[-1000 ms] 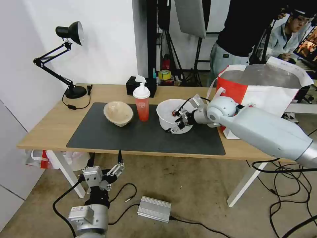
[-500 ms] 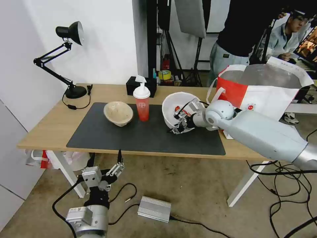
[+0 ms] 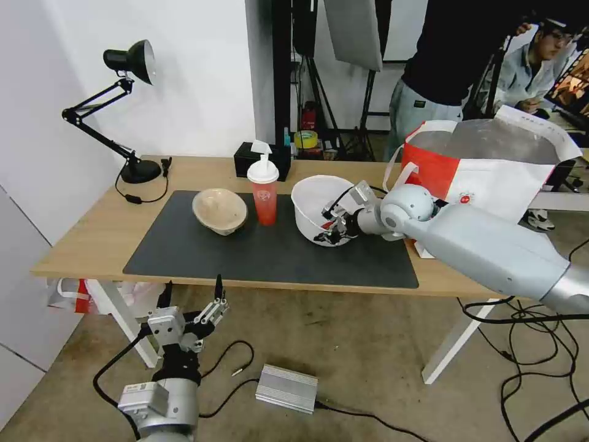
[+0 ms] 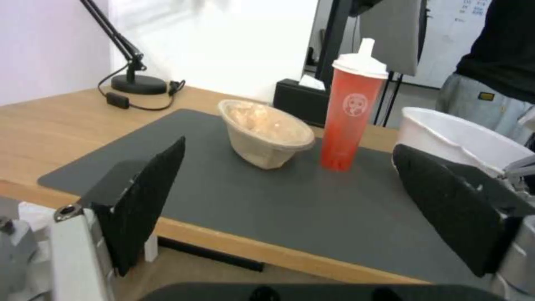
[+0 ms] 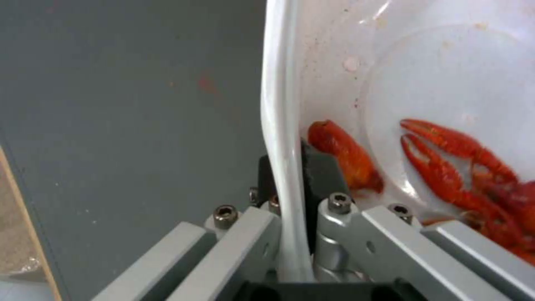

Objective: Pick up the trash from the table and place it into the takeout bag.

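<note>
So there's a long light-wood table (image 3: 92,236) with a big dark grey mat (image 3: 245,255) covering most of the middle. Over at the right end stands the red-and-white takeout bag (image 3: 491,178), mouth open so you can see the silver foil lining, white strap handles hanging at the side. The right arm reaches in across the front of that bag, and the right gripper (image 3: 330,228) is clamped onto the rim of the white round bowl (image 3: 313,199), one finger inside the wall and one outside. The bowl stands about upright on the mat with its opening facing up, and from the right wrist view you can see red crayfish scraps (image 5: 451,154) lying in the bottom, one piece right up against the inner finger. Just left of that bowl stands the red translucent cup (image 3: 264,196), upright, white lid on. Left of the cup, close but apart from it, the beige bowl (image 3: 219,210) sits tilted on the mat. The left gripper (image 3: 190,307) hangs low in front of the table edge, fingers spread wide, gripping nothing.
</note>
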